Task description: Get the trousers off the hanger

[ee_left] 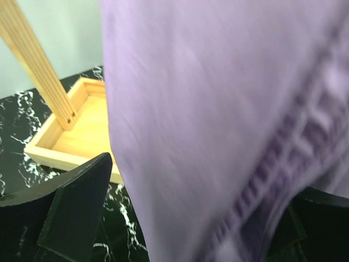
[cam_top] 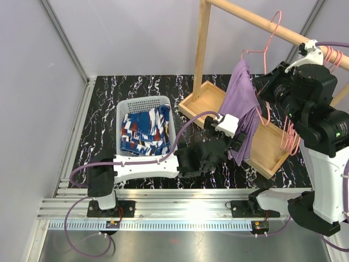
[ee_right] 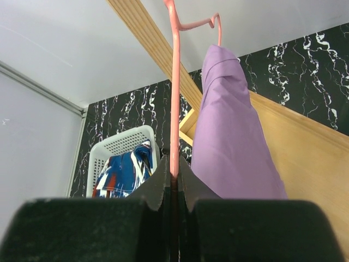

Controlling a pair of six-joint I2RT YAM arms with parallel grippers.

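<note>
Blue trousers [cam_top: 144, 131] inside white basket [cam_top: 121, 125], lilac trousers [cam_top: 242, 103] on pink hanger [ee_right: 174, 98].

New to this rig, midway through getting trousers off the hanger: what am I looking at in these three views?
Two robot arms are bolted at the near edge of the table. The overhead view looks down on both; the other two come from cameras on each wrist. The right fingers are shut on the pink hanger, which carries the lilac trousers. The left fingers stand open with that cloth between them. Blue patterned trousers lie in the white basket beside the wooden tray.
</note>
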